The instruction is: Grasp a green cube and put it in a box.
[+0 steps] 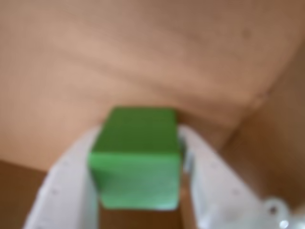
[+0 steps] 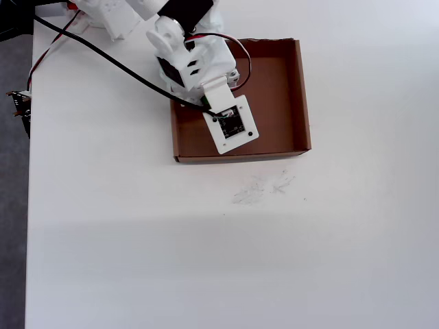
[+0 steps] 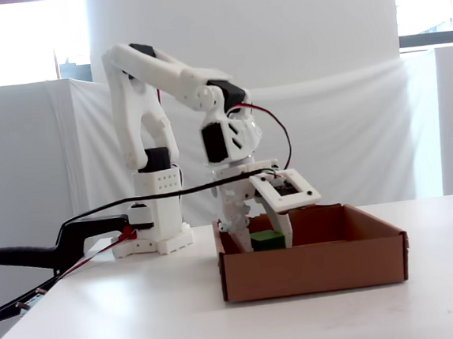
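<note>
While the tool (image 1: 138, 191) grips the cube (image 1: 136, 157) between its fingers, it hangs low inside the box (image 3: 314, 269), floor close beneath; carrying looks done, only release and withdrawal remain.

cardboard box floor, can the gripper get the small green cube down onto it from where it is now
Probably yes. The white two-finger gripper is shut on the small bright-green cube and sits inside the shallow brown cardboard box; the wrist view shows only bare cardboard below. Whether the cube already touches the floor is unclear.
</note>
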Controlling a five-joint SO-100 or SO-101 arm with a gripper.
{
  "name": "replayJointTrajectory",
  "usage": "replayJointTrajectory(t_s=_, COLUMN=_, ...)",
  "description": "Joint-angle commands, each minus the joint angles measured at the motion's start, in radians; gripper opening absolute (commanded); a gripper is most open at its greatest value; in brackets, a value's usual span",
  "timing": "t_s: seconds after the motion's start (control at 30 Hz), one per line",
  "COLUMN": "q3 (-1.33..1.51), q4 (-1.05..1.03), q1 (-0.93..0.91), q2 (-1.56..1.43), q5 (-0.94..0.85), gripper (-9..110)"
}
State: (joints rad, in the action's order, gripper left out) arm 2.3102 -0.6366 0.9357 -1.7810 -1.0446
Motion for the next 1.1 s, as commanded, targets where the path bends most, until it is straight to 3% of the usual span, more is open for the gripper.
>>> replayJointTrajectory(t_s=0.0, q3=-0.034, q4=-0.029, q1=0.0, q2=-0.049, q5=0.005, gripper=24)
replayJointTrajectory(t_s=0.23, q3=-0.1, q4=-0.048, q1=-0.086, q2=-0.167, q5=0.005, gripper=30)
replayJointTrajectory(t_s=0.57, q3=-0.341, q4=-0.319, q1=-0.344, q2=-0.365, q5=-0.006, gripper=21)
replayJointTrajectory(t_s=0.83, q3=-0.043, q4=-0.187, q1=-0.597, q2=-0.597, q5=-0.187, gripper=18)
replayJointTrajectory(t_s=1.07, q3=0.321, q4=-0.112, q1=-0.696, q2=-0.884, q5=-0.272, gripper=16)
